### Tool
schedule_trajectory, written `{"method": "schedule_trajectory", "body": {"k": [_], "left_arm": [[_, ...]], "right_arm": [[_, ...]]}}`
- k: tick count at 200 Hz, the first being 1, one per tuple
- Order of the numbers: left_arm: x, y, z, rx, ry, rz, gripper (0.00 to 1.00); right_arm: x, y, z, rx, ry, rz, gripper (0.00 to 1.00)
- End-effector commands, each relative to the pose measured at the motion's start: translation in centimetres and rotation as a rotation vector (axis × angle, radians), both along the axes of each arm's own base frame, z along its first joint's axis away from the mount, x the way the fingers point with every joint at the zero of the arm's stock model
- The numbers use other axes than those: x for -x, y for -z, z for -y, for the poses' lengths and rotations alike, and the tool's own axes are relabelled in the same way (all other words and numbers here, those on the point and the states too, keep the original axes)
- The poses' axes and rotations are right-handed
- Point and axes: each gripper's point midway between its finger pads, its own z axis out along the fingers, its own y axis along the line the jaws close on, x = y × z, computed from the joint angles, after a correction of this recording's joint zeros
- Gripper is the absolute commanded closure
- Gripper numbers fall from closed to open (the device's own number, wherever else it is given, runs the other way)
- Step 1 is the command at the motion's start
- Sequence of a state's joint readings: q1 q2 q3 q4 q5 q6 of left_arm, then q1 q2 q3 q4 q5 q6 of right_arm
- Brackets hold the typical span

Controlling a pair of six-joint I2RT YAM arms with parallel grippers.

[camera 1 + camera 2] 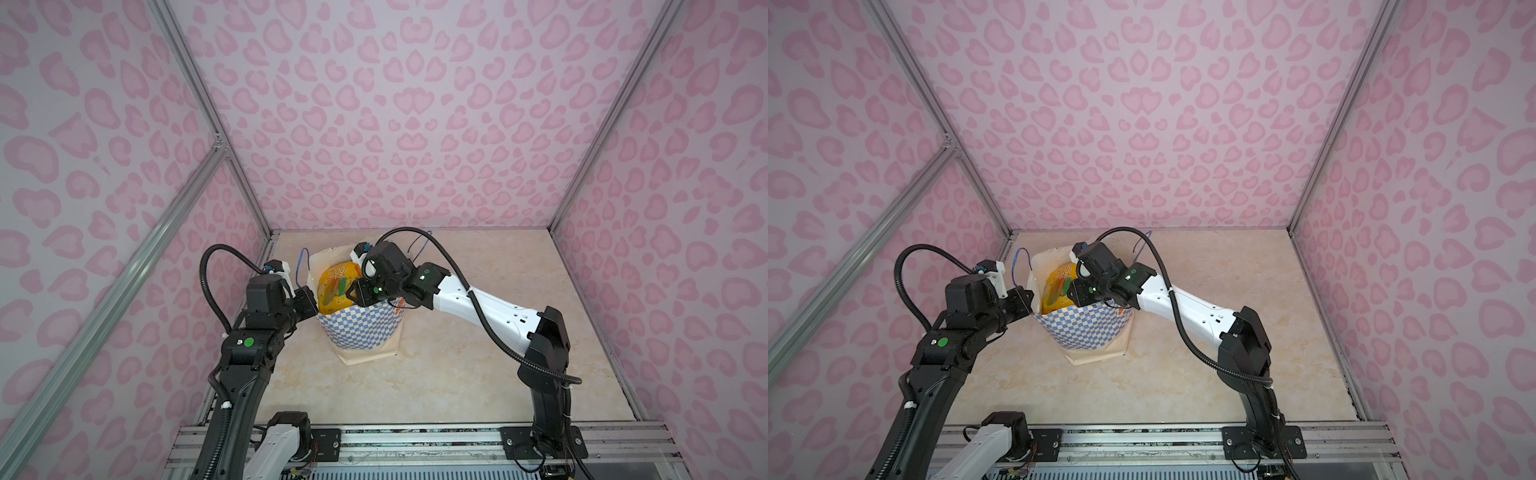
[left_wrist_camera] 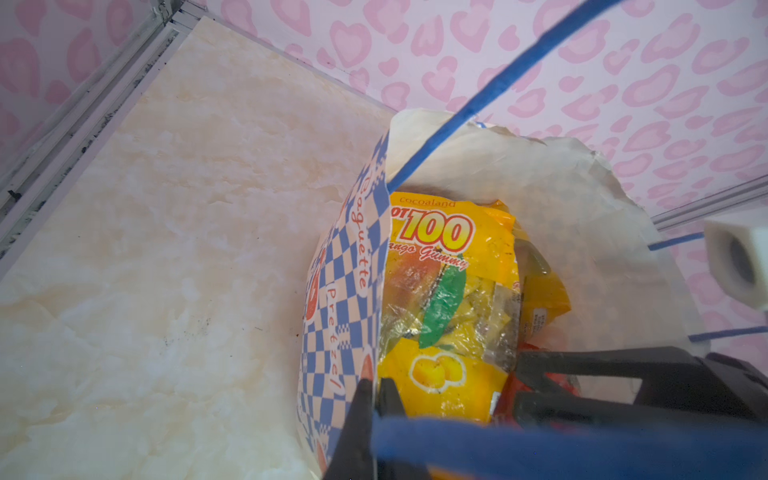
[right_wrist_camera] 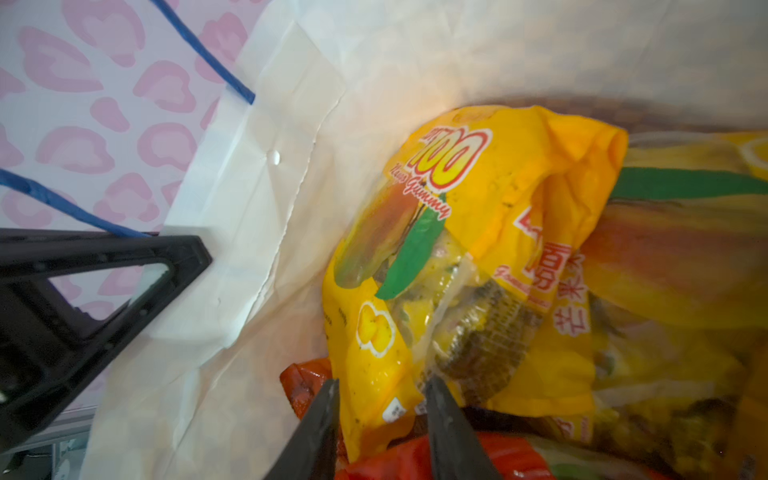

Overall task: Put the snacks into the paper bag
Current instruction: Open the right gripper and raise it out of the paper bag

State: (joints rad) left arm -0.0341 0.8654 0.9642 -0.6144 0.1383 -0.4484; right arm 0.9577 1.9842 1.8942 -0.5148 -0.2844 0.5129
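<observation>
1. Left of the paper bag: only a narrow strip of bare table, closed off by the side rail and largely filled by the left arm.
2. At the paper bag's left rim: left gripper, pressed together on the checkered wall. The left wrist view shows one finger outside the paper and one inside. Above that rim, a blue cord handle arching across the mouth.
3. Paper bag itself: upright on its base toward the far left of the table, mouth open, far rim crumpled and uneven.
4. Inside the paper bag: the snacks, piled close to the rim.
   - On top, a yellow packet leaning against the left inner wall, with white paper free beyond its upper edge.
   - Beneath it, a red packet.
   - Further yellow wrappers crowded toward the bag's right side.
5. Over the paper bag's right rim: right gripper dipped into the mouth, jaws apart and straddling the yellow packet's lower edge. Cannot tell whether pressed onto it or merely around it. Little slack between this gripper and the near wall.
6. Right of the paper bag and in front of it: broad bare table, open as far as the front rail apart from the right arm spanning overhead.
</observation>
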Motion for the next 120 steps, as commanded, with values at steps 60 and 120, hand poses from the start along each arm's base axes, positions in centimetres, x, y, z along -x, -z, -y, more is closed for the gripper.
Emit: {"method": "schedule_trajectory", "body": {"k": [60,120], "left_arm": [[-0.5,-0.8,-0.3,-0.007,-0.017,0.038,0.9],[-0.6,-0.9,-0.4,-0.008,-0.028,0.037,0.83]], "right_arm": [[-4.9,-11.8,6.3,-0.018,0.129,0.273,0.18],[-8.2,-12.7,19.1,0.075,0.395,0.361,0.03]]}}
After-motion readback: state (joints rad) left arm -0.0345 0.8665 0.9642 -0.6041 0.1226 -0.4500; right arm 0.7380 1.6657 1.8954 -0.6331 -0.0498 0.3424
